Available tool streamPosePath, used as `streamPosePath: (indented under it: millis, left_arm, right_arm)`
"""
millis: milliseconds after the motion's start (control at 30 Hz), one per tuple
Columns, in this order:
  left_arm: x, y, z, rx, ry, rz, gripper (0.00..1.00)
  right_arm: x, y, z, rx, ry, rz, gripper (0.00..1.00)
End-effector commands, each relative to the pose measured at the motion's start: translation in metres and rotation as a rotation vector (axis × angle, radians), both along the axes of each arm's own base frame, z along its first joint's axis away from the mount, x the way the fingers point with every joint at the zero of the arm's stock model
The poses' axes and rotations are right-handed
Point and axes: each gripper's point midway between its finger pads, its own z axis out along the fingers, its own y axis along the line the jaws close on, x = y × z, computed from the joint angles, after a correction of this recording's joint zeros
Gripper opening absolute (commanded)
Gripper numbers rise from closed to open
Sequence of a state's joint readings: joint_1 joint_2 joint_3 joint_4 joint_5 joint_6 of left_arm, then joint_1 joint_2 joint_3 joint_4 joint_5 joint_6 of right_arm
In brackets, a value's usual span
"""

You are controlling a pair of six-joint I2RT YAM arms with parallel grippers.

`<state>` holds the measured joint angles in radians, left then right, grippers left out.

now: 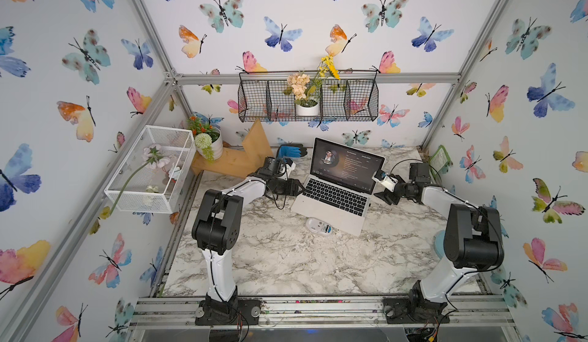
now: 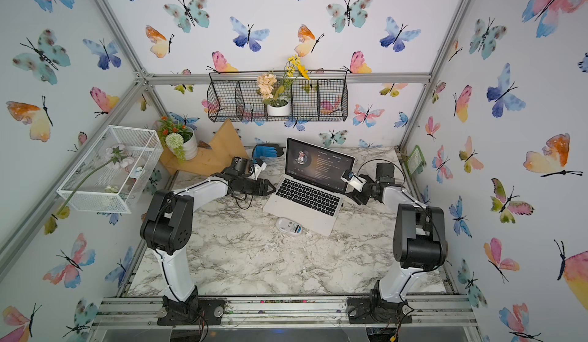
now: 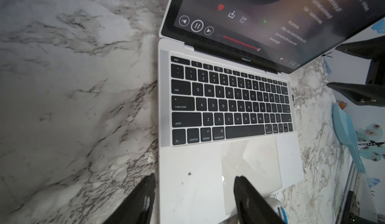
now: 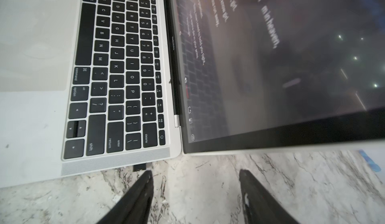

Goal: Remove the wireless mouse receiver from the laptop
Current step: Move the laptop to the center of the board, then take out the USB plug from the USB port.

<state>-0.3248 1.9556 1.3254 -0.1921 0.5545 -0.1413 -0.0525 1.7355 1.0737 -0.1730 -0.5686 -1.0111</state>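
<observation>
Right wrist view: the small black wireless mouse receiver [image 4: 139, 167] sits plugged into the side edge of the slim silver black-keyed laptop [image 4: 31, 118]; the right fingers [image 4: 143, 191] stand apart, empty, one tip just beside it; the left fingers [image 3: 137, 202], likewise spread and empty, wait at the opposite edge; judged step: approach; next, straddle the stub, pinch, pull straight outward.
</observation>
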Motion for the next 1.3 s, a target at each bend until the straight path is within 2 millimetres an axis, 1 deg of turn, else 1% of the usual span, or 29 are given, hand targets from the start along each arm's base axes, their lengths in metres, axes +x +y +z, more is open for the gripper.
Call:
streamPosePath:
  millis: [0, 33, 167, 300, 400, 467, 567, 700, 767, 833, 933, 1167, 1267]
  left_arm:
    - [0.000, 0.002, -0.006, -0.047, 0.032, -0.027, 0.65]
    - [0.001, 0.003, -0.020, -0.048, 0.063, -0.027, 0.65]
    - [0.004, 0.006, -0.031, -0.036, 0.083, -0.035, 0.66]
    - [0.003, 0.005, -0.042, -0.033, 0.113, -0.043, 0.65]
    - [0.003, 0.006, -0.047, -0.028, 0.111, -0.039, 0.65]
    - [0.002, 0.007, -0.051, -0.019, 0.117, -0.040, 0.64]
    - [0.000, 0.008, -0.056, -0.008, 0.117, -0.047, 0.64]
    - [-0.001, 0.009, -0.060, -0.017, 0.109, -0.046, 0.63]
    - [-0.002, 0.010, -0.064, -0.027, 0.111, -0.043, 0.63]
    - [-0.005, 0.011, -0.067, -0.032, 0.118, -0.048, 0.63]
    - [-0.008, 0.014, -0.072, -0.022, 0.108, -0.048, 0.63]
    - [-0.011, 0.016, -0.080, -0.026, 0.118, -0.052, 0.62]
    - [-0.013, 0.017, -0.083, -0.023, 0.112, -0.053, 0.62]
  right_arm:
    - [-0.020, 0.005, -0.011, 0.001, 0.086, 0.034, 0.67]
    - [-0.028, 0.010, -0.014, 0.028, 0.095, 0.055, 0.67]
    - [-0.040, 0.012, -0.021, 0.046, 0.076, 0.044, 0.67]
    - [-0.048, 0.012, -0.032, 0.050, 0.141, 0.042, 0.66]
    - [-0.054, 0.019, -0.041, 0.058, 0.173, 0.057, 0.65]
    - [-0.057, 0.020, -0.052, 0.029, 0.185, 0.057, 0.64]
    - [-0.055, 0.017, -0.062, -0.002, 0.198, 0.051, 0.64]
    - [-0.047, 0.018, -0.066, -0.005, 0.170, 0.069, 0.62]
    - [-0.046, 0.018, -0.073, -0.011, 0.191, 0.073, 0.62]
    - [-0.049, 0.015, -0.083, -0.035, 0.220, 0.077, 0.61]
    - [-0.048, 0.011, -0.091, -0.062, 0.215, 0.068, 0.62]
    - [-0.036, 0.006, -0.095, -0.107, 0.162, 0.079, 0.62]
    - [-0.034, 0.010, -0.095, -0.093, 0.168, 0.113, 0.61]
